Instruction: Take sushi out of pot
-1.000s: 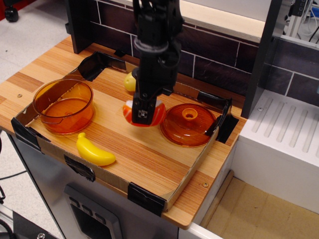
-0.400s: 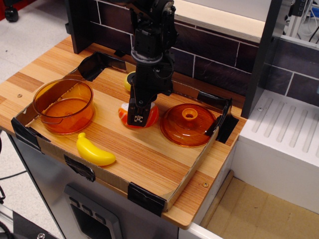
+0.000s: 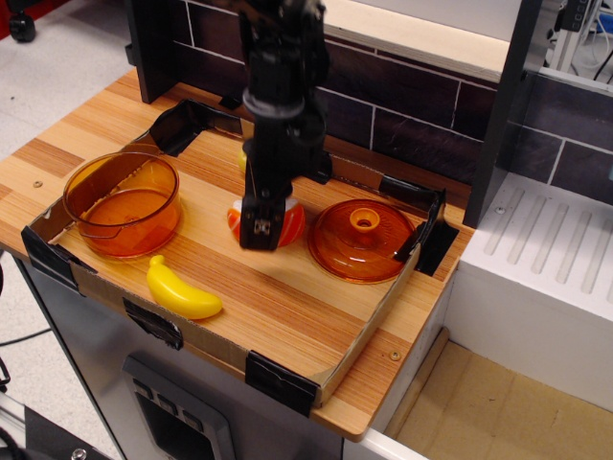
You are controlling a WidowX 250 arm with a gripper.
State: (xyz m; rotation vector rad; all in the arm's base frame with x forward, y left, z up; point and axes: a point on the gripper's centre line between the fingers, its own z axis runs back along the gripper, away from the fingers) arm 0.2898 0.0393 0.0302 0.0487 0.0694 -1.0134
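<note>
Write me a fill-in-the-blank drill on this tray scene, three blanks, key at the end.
1. The sushi sits on the wooden tray between the pot and the ____.
2. The pot holds ____ of the toys.
3. The yellow fruit in front of the pot is a ____.

Missing words: lid; none; banana

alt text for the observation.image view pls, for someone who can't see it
A black robot arm's claw is at an orange-red and white toy sushi low over a wooden tray, between an empty translucent orange pot and its knobbed lid. A yellow banana lies near the tray's front edge.
</note>
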